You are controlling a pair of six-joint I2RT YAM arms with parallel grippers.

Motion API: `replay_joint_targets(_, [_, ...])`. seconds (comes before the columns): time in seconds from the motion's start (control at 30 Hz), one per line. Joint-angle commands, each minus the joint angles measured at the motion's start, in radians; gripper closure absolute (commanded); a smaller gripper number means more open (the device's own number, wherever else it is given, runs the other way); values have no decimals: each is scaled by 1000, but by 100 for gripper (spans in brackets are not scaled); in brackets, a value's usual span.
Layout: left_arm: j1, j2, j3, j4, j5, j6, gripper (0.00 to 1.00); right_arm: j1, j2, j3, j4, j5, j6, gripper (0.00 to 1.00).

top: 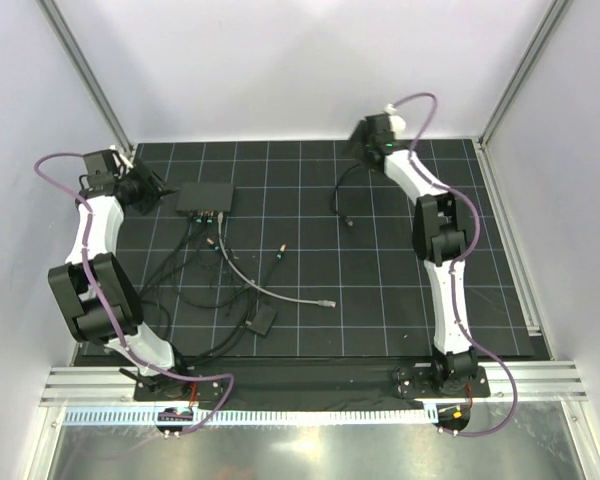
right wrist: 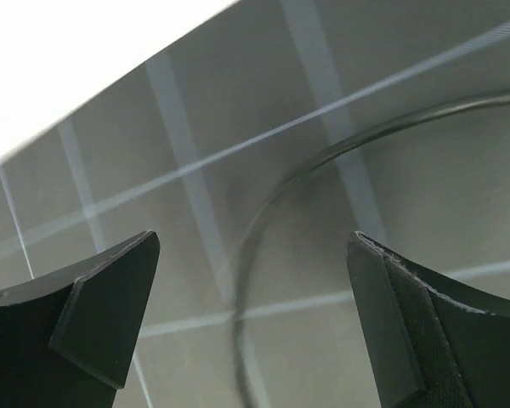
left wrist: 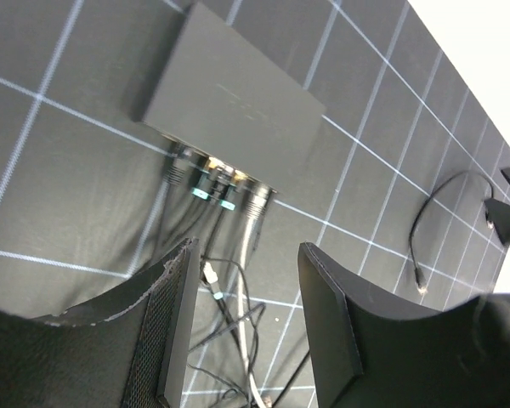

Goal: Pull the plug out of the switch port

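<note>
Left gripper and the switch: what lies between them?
In the left wrist view, plugged-in cables over the black mat lie between the left gripper and the switch.

Bright, even light, soft shadows; the right wrist view is blurred.

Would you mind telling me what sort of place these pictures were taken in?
It looks like an enclosed robot test cell in a lab: plain white panels in aluminium framing wall in a black grid mat, and a network switch lies on it among loose cables.
</note>
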Motion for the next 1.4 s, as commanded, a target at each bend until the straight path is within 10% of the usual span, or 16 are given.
replay_joint_targets(0.0, [35, 52, 6, 56, 62, 0, 47, 156, -119, 61, -80, 261, -253, 0])
replay_joint_targets(0.2, [42, 149, 30, 75, 93, -26, 47, 190, -243, -229, 357, -270, -157, 0])
replay_joint_targets(0.4, [65, 281, 83, 99, 189, -34, 48, 323, -22, 132, 187, -432, -202, 4])
replay_joint_targets(1.37, [92, 442, -6, 303, 303, -105, 51, 488, 392, 455, 445, -513, -86, 64])
